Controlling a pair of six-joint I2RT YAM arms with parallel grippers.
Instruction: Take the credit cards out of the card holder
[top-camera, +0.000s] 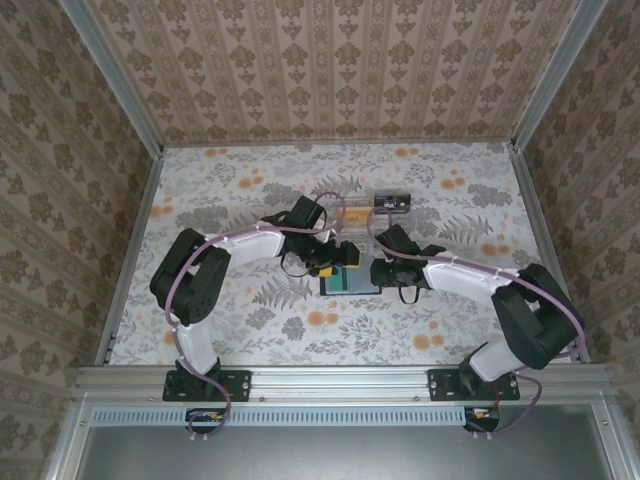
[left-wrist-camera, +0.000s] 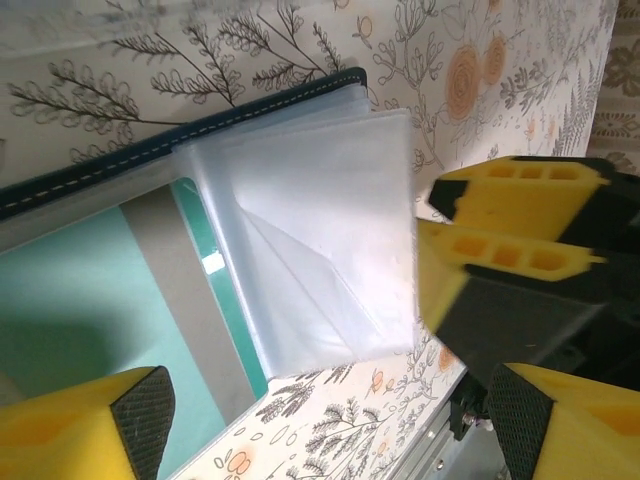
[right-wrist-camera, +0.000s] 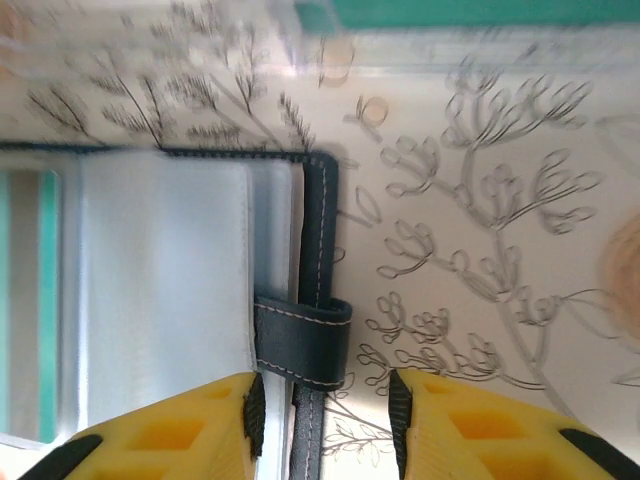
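Fingers (left-wrist-camera: 90, 430) of the left gripper (left-wrist-camera: 330, 405) stand spread wide at the bottom corners of its wrist view and hold nothing. Between them lies the opened card holder (left-wrist-camera: 200, 132), its clear sleeves (left-wrist-camera: 320, 230) fanned across the centre of the frame. I judge the wide spread is meant to let the jaws close around a sleeve or a card edge.

The teal card (left-wrist-camera: 70, 300), crossed by a grey band, sits tucked in a sleeve at lower left.

The right gripper (right-wrist-camera: 325, 400) straddles the tab (right-wrist-camera: 300, 340) at the bottom of its own view. Its jaws are narrowly parted, with the table (right-wrist-camera: 480, 250) showing beside the tab, probably to steady the holder.

In the top view the holder lies mid-frame between both grippers. I cannot tell whether a pale card sits in the sleeves. No brand, label or lettering can be read on the holder.
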